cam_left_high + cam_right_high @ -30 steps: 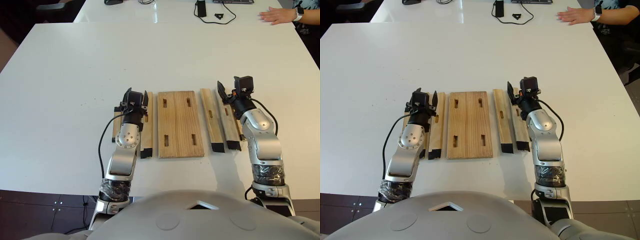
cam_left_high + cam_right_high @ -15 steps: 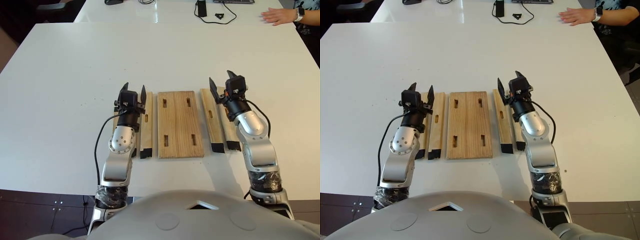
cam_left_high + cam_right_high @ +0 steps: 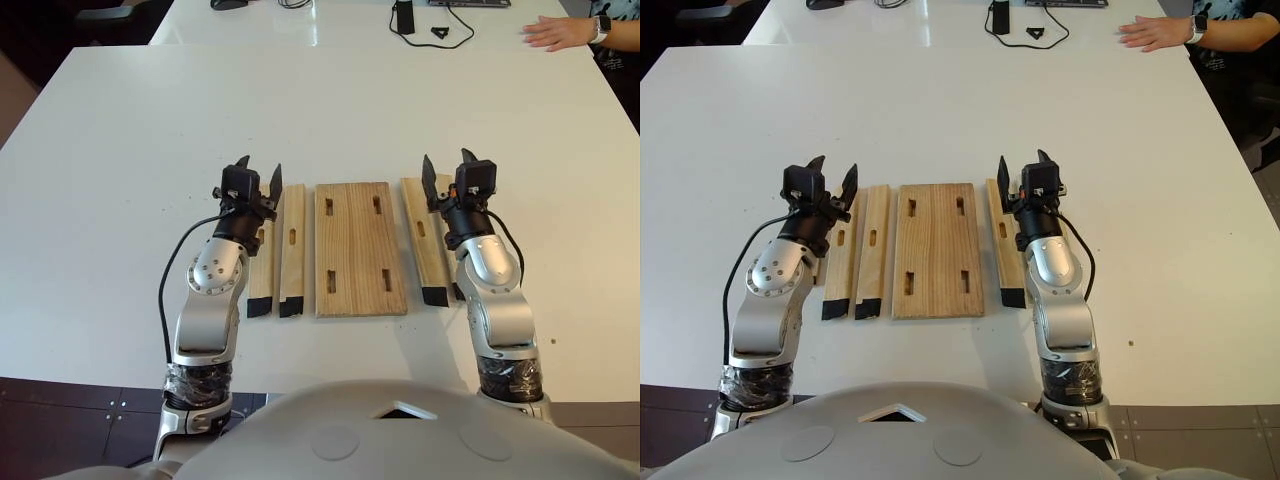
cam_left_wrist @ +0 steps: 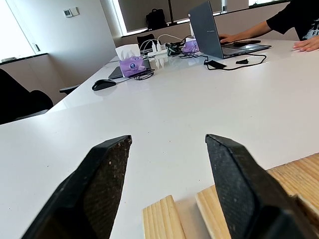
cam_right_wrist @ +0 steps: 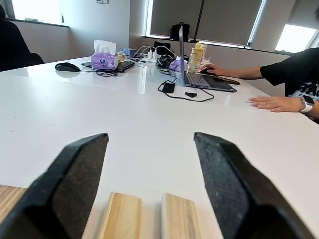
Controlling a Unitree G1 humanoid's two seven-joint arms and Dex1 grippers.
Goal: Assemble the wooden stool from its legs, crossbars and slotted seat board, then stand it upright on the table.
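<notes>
- Zero joints are made, as far as I can see. Every wooden part lies flat and loose on the table, with nothing slotted together and nothing standing.
- By my judgement all of the assembly is left: picking up a first bar, fitting bars into the board, adding the bracing pieces, then setting the stool upright.
- One seat board lies in the middle of the layout, between my two arms. I count four slots cut in it.
- Four long bars lie parallel to the board, two on each side.
- On the left are the outer left bar and the inner left bar, the inner one just beside the board.
- On the right, the inner right bar is just beside the board. The outer right bar is mostly hidden under my right arm in the head views.
- I cannot tell legs from crossbars here. The bars look alike, and I can make out a slot on only three of them.
- The left gripper has its fingers spread wide and pinches nothing. It sits over the far end of the left pair.
- The right gripper is likewise spread and empty, over the far end of the right pair.
- Whether either gripper touches the wood I cannot tell.
</notes>
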